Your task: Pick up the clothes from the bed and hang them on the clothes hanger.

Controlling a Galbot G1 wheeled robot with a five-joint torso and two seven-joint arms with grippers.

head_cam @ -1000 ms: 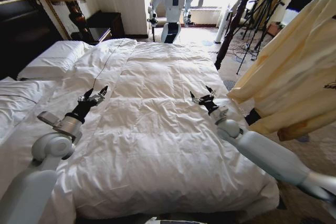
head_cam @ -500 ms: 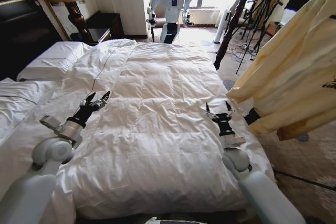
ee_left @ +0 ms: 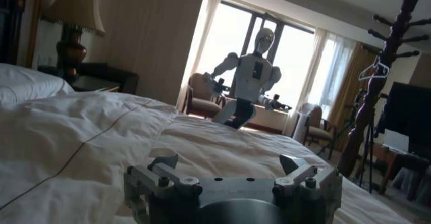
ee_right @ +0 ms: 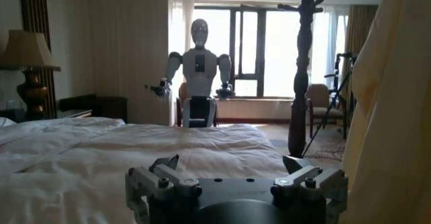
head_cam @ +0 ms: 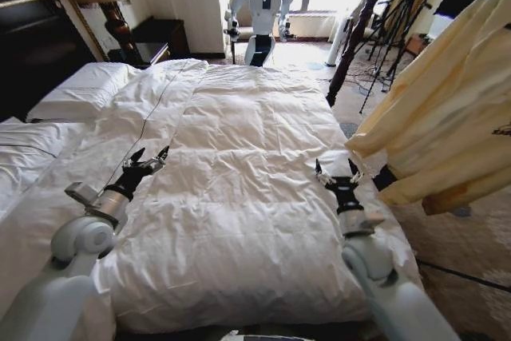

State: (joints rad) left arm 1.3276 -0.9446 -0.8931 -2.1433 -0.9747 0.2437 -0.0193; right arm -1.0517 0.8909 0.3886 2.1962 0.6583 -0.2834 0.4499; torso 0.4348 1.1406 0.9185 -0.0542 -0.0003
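Note:
The clothes, a pale yellow long-sleeved shirt (head_cam: 447, 109), hang in the air to the right of the bed (head_cam: 239, 197), off the duvet; what holds them lies above the picture's edge. The shirt's fabric also fills one side of the right wrist view (ee_right: 394, 108). My left gripper (head_cam: 149, 160) is open and hovers low over the duvet's left part (ee_left: 229, 161). My right gripper (head_cam: 336, 175) is open and empty at the bed's right edge (ee_right: 232, 161), close beside the shirt. A thin clothes hanger (ee_left: 374, 72) hangs bare on a peg of the coat stand.
A dark wooden coat stand (head_cam: 359, 29) stands past the bed's far right corner. Another white robot (head_cam: 262, 5) stands by the window beyond the bed. Pillows (head_cam: 80, 89), a headboard, a nightstand and a lamp are at the left. Tripods (head_cam: 399, 13) crowd the floor at the back right.
My right arm has drawn back toward me and over to the bed's right edge, its gripper staying open. The left gripper has sunk a little closer to me.

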